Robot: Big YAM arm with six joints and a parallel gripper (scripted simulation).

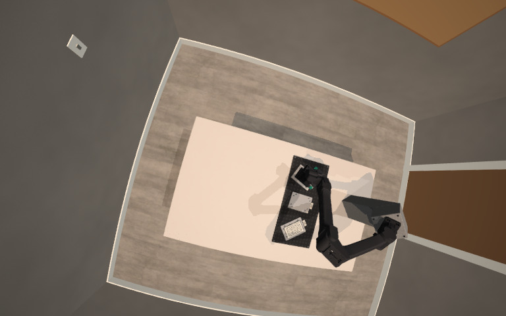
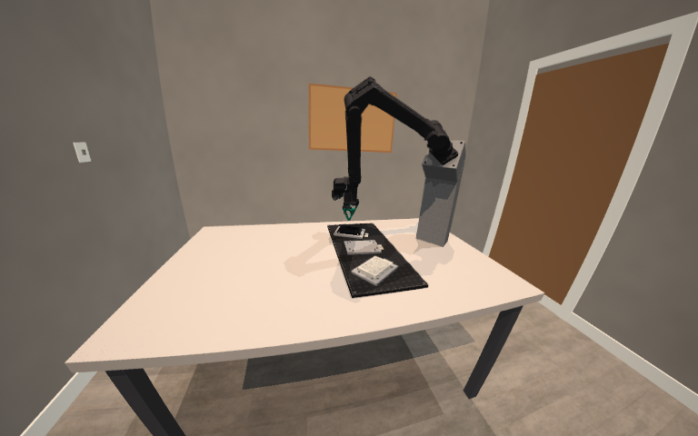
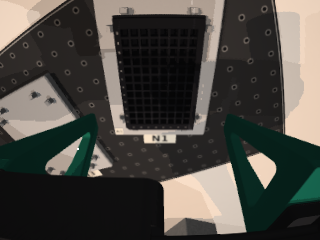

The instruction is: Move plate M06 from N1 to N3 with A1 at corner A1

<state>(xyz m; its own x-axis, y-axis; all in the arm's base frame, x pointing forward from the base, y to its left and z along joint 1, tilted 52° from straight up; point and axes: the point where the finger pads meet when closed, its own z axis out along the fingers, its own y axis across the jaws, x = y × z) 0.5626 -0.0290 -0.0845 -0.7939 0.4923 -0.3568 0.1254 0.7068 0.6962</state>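
A pale table (image 2: 215, 308) on dark legs stands in a grey-walled room with a wood-look floor, a brown door (image 2: 576, 169) to one side, an orange board (image 2: 329, 118) on the far wall and a light switch (image 2: 82, 152) on the left wall. On the table lies a black perforated deck (image 2: 406, 280) with three nests in a row, and beside it a grey pedestal (image 2: 437, 205) carries the arm. The dark plate (image 3: 159, 70) sits flat in nest N1 (image 3: 103, 60), the one at the far end of the deck, with the N1 label (image 3: 159, 138) just in front of it. In the wrist view its long axis runs straight away from the camera, one short end toward the label; its ID labels cannot be made out. The middle nest (image 2: 363, 247) is bare, and a white plate (image 2: 373, 266) lies on the near one. The gripper (image 2: 350, 210) hangs above the dark plate, apart from it, its green fingers spread fully wide and holding nothing.
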